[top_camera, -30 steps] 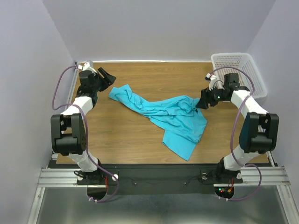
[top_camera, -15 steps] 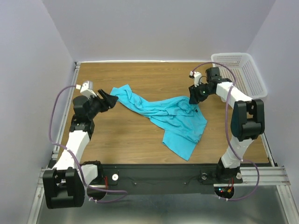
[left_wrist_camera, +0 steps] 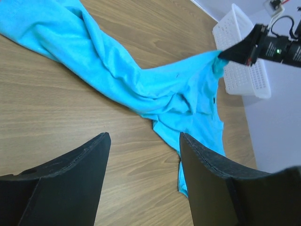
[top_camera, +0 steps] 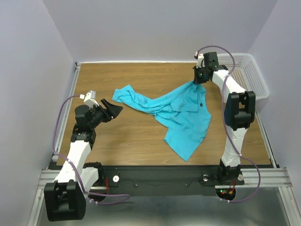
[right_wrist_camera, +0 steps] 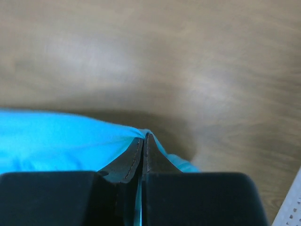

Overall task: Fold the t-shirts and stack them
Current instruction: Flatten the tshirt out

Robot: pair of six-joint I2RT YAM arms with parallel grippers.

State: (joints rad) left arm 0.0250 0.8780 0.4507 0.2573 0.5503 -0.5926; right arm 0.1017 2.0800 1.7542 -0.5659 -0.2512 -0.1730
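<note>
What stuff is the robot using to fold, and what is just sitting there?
For the job:
- blue shirt, crumpled on the table
- right fingers, pinching the shirt's edge
- left fingers, open, beside the shirt, not touching it

Just lying about:
- white basket, in the far right corner
- wooden table

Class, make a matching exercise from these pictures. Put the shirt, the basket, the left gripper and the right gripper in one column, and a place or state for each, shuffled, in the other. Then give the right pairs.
Column one:
1. shirt
2. basket
3. left gripper
4. right gripper

Column two:
A. shut, pinching blue cloth
B. at the far right corner of the table
C. open, holding nothing
D. unfolded and crumpled, one edge lifted

Pairs: 1-D, 2-B, 3-C, 4-A
</note>
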